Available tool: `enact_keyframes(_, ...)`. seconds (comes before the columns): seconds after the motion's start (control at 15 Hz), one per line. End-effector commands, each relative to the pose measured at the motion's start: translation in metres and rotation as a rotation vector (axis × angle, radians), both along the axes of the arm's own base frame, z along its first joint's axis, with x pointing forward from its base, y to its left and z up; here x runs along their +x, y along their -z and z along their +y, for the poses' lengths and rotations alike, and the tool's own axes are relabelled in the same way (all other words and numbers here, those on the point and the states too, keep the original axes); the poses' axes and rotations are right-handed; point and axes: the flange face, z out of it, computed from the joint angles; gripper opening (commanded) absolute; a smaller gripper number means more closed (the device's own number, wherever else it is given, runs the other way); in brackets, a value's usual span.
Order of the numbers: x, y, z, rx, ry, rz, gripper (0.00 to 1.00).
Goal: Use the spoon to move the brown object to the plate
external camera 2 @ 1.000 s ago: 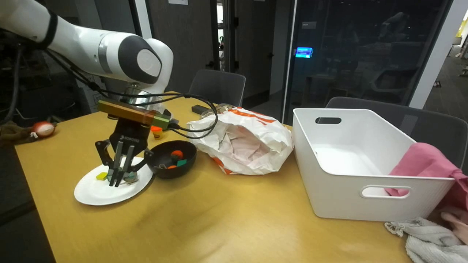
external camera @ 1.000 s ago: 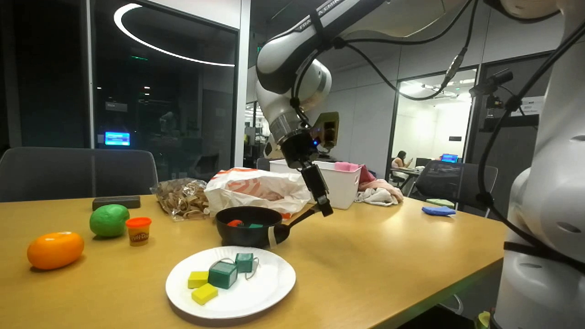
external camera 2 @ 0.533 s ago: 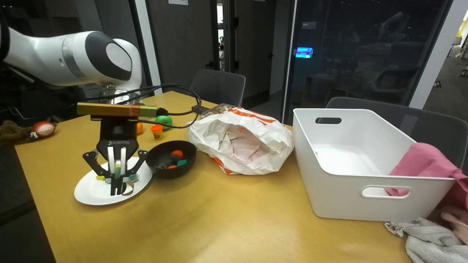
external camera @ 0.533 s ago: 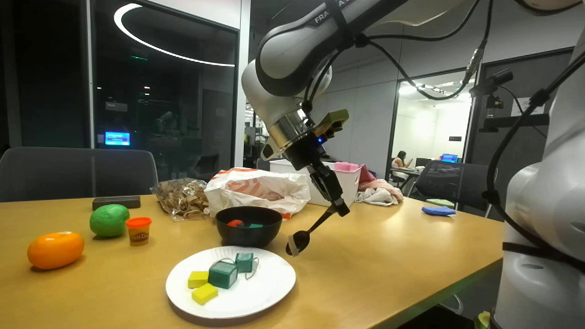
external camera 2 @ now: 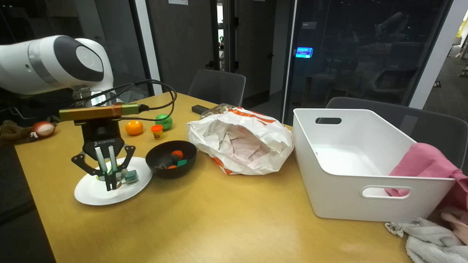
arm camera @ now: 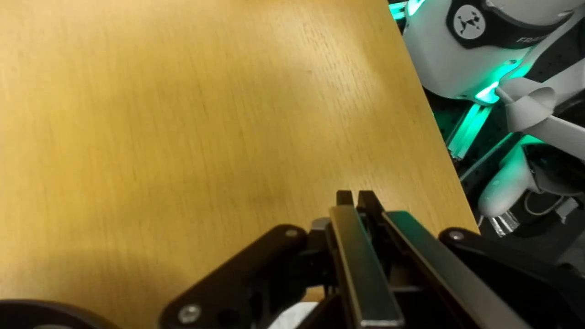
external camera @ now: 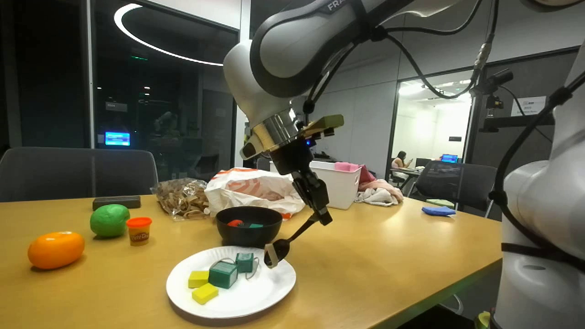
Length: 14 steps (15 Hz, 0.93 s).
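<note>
One spoon (external camera: 283,249): clenched in the gripper (external camera: 324,218), shifted from beside the bowl (external camera: 247,236) to over the plate (external camera: 274,292).
Brown strip (external camera: 271,254): across the spoon's head.
Plate: tipping-off likely due.

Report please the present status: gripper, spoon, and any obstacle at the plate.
Gripper shut on spoon. Brown object on spoon, seemingly over edge of plate. Green blocks on plate, possibly in the way.
</note>
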Motion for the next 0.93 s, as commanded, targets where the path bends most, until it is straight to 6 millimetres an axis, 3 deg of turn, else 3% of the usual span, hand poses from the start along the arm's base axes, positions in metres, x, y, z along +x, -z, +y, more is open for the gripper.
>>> enact_keyframes(0.0, -0.008, 0.003, 0.010, -0.104, -0.147, -0.083, 0.09)
enact_keyframes(0.33, -0.009, 0.006, 0.019, -0.233, -0.297, -0.211, 0.09)
enact_keyframes(0.6, -0.006, -0.013, 0.031, -0.217, -0.317, -0.333, 0.09)
enact_keyframes(0.87, -0.007, -0.027, 0.032, -0.308, -0.390, -0.394, 0.09)
